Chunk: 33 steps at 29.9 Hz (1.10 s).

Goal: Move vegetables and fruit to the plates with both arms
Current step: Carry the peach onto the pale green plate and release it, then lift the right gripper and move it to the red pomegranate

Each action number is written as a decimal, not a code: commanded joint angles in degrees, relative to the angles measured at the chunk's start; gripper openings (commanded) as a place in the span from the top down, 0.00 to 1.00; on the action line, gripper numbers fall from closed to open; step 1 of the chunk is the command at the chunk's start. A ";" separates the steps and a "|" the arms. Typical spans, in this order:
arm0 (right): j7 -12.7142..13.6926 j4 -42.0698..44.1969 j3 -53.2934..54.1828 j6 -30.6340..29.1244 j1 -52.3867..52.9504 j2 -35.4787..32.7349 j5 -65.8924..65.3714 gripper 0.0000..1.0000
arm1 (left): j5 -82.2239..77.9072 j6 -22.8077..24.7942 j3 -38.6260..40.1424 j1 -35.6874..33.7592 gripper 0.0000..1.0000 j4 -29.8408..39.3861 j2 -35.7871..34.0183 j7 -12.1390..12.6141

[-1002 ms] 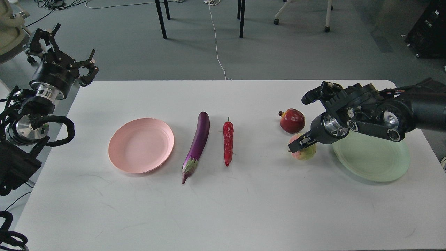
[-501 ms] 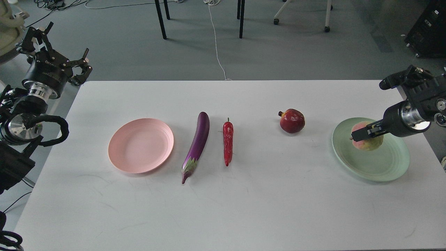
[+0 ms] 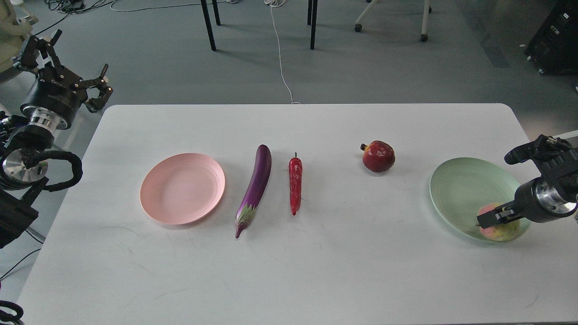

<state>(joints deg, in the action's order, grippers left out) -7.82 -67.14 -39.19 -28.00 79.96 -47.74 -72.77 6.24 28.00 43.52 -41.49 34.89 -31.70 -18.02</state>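
Note:
The yellow-green, pink-blushed apple-like fruit (image 3: 500,231) lies at the near right rim of the pale green plate (image 3: 458,187). My right gripper (image 3: 492,220) sits on top of it, fingers opening to release the fruit. The dark red pomegranate (image 3: 378,156) is on the table left of the green plate. The red chili pepper (image 3: 295,180) and the purple eggplant (image 3: 257,180) lie side by side mid-table. The pale pink plate (image 3: 182,187) left of them is empty. My left gripper (image 3: 72,63) is open, raised off the table's far left corner.
The white table (image 3: 289,271) ends just right of the green plate. On the grey floor beyond stand black table legs (image 3: 207,25), chair castors (image 3: 359,27) and a white cable (image 3: 282,67). A black cabinet (image 3: 555,40) stands at the far right.
My right gripper carried the apple-like fruit from the table beside the pomegranate to the green plate, then to the plate's near right rim. My left arm drew back slightly to the left.

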 commanded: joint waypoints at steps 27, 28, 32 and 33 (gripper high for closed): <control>-0.62 17.39 12.82 0.00 3.10 20.83 1.05 0.02 | -0.09 0.00 -0.19 -0.08 0.01 0.00 -0.03 0.00; -0.62 17.74 13.09 0.00 2.66 22.50 1.05 0.02 | -0.09 0.00 -0.19 -0.08 0.01 0.00 -0.03 0.00; -0.62 19.67 13.26 0.00 1.43 27.34 1.05 0.02 | -0.09 0.00 -0.28 -0.08 0.01 0.00 -0.03 0.00; -0.62 20.37 13.35 0.00 0.90 28.39 0.97 0.02 | -0.17 0.00 -0.28 -0.08 0.01 0.00 -0.03 0.00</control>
<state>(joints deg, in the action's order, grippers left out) -8.44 -48.29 -25.98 -28.00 81.97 -22.30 -71.71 6.15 28.00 43.29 -41.59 34.89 -31.68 -18.02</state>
